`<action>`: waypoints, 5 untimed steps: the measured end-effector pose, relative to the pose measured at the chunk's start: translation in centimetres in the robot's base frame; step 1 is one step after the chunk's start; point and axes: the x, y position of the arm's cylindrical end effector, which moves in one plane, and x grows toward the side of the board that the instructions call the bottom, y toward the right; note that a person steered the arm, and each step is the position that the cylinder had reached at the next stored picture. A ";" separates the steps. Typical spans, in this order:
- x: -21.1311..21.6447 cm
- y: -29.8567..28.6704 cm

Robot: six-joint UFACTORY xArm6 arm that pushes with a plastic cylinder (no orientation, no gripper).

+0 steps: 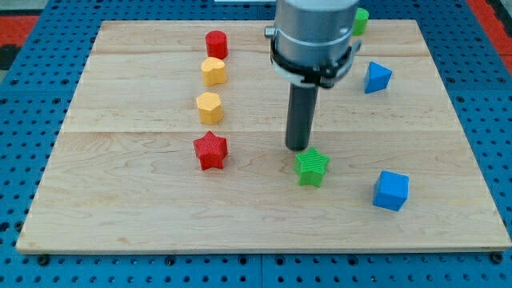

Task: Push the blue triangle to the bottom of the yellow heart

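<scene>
The blue triangle (377, 77) lies near the view's upper right of the wooden board (120, 200). The yellow heart (214, 71) lies at the upper left centre, in a column of blocks. My tip (298, 148) is near the board's middle, touching or just above the top edge of a green star (311, 167). The tip is well below and to the left of the blue triangle, and to the right of and below the yellow heart.
A red block (216, 44) sits above the heart, a yellow hexagon (209, 106) below it, then a red star (210, 150). A blue cube (390, 190) lies at the lower right. A green block (362, 20) shows partly behind the arm at the top.
</scene>
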 end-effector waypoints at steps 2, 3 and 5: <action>5.2 1.3; 6.7 -0.8; 2.7 2.2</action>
